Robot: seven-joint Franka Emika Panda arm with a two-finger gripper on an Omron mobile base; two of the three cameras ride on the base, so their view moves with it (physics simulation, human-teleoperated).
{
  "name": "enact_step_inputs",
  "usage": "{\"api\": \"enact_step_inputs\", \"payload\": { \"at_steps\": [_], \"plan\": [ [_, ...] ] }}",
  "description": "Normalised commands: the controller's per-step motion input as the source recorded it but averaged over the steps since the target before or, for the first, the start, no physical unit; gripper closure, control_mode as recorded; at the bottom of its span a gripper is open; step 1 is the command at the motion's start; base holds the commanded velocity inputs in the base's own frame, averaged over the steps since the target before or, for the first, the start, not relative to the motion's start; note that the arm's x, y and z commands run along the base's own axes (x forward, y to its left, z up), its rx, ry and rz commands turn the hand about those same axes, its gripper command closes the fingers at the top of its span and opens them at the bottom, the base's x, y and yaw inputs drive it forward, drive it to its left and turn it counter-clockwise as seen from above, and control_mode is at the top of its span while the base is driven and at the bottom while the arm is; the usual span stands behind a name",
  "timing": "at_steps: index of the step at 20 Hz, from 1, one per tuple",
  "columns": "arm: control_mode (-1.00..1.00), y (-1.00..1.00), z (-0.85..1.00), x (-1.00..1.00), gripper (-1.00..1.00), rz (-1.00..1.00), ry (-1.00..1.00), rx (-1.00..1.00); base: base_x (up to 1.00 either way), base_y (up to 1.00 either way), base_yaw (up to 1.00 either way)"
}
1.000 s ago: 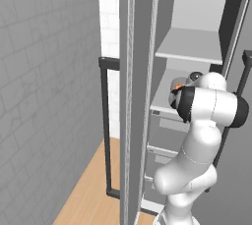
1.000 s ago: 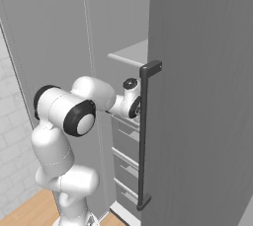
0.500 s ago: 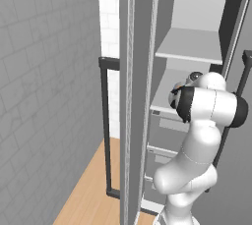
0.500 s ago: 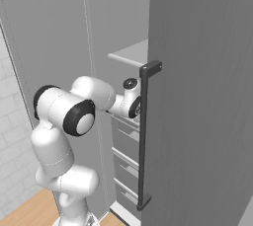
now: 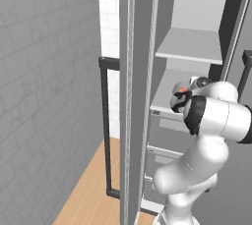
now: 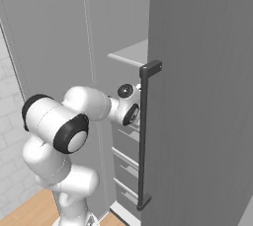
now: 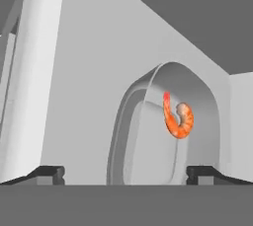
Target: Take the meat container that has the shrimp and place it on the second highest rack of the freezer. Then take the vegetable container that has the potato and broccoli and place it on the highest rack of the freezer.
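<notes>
The meat container, a rounded grey tray, lies on the second highest rack of the freezer. The curled orange shrimp rests inside it. My gripper is open just short of the tray, with a dark fingertip far out on each side, neither touching it. From the left base view the tray sits right in front of my hand, under the highest rack. My hand reaches in behind the door handle. The vegetable container is out of view.
The open freezer door with its dark bar handle stands close on my right. Another door edge and handle are on the left. Grey drawers lie below the rack. A tiled wall and wood floor are at the left.
The jaws have gone from shut to wide open, letting go of the meat container on the rack. The arm has drawn back.
</notes>
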Motion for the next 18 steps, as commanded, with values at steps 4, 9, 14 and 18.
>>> {"api": "enact_step_inputs", "payload": {
  "at_steps": [4,9,14,18],
  "plan": [
    [-1.00,0.15,0.70,-0.27,-1.00,0.00,-0.05,0.00,0.00,0.00,0.00],
    [-1.00,0.46,0.54,-0.36,-1.00,0.00,0.00,0.00,0.00,0.00,0.00],
    [-1.00,0.45,0.62,-0.45,-1.00,0.00,0.07,0.00,0.00,0.00,0.00],
    [-1.00,0.56,0.22,-0.62,-1.00,0.00,0.01,0.00,0.00,0.00,0.00]
  ]
}}
